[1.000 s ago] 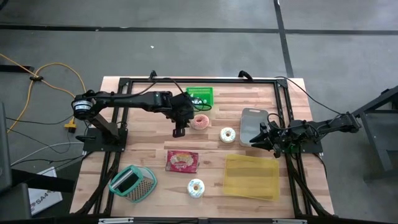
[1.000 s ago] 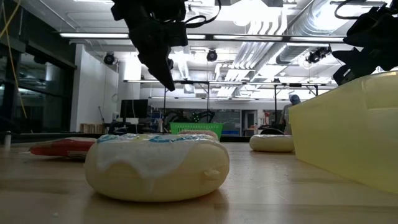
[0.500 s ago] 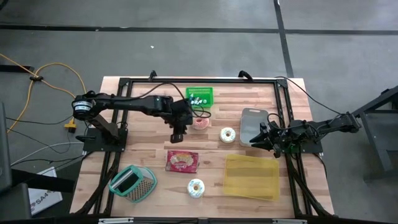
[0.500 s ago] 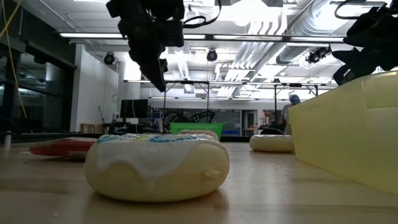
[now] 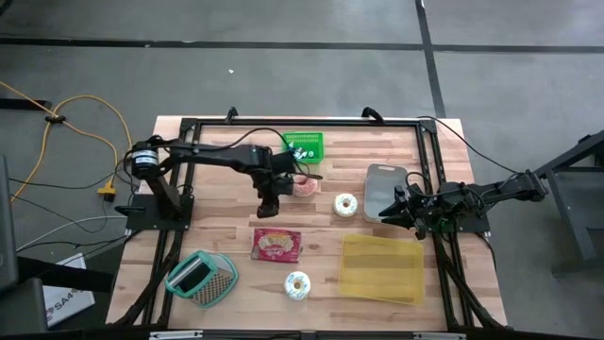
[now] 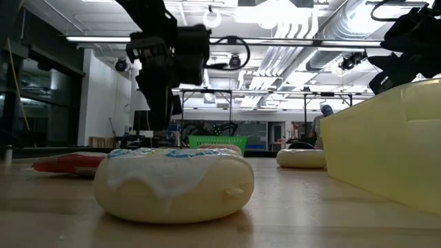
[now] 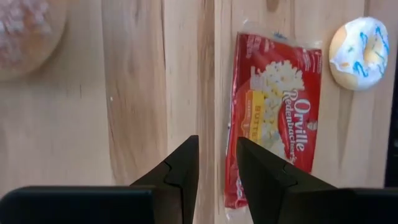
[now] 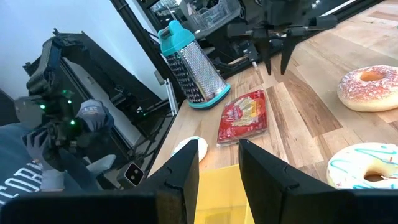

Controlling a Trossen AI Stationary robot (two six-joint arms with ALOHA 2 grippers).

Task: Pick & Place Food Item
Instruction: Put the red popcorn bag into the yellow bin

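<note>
Spanning most of the high view, the wooden table [image 5: 217, 142] carries everything. A yellow tray [image 5: 382, 267] sits at the front right, with a grey board [image 5: 382, 182] behind it and a green basket [image 5: 304, 144] at the back centre. A teal-handled grater [image 5: 201, 277] lies at the front left. The red popcorn packet [image 5: 276, 244] lies flat near the middle, just in front of the left arm's reach. Three doughnuts are spread around it: a pink one [image 5: 305, 186] behind it, a white one [image 5: 346, 203] to the right, and a blue-striped one [image 5: 298, 284] at the front. The left gripper [image 5: 268, 204] hangs above bare wood between the pink doughnut and the packet, fingers slightly parted and holding nothing. The right gripper [image 5: 394, 211] waits by the grey board, fingers slightly apart and empty.
</note>
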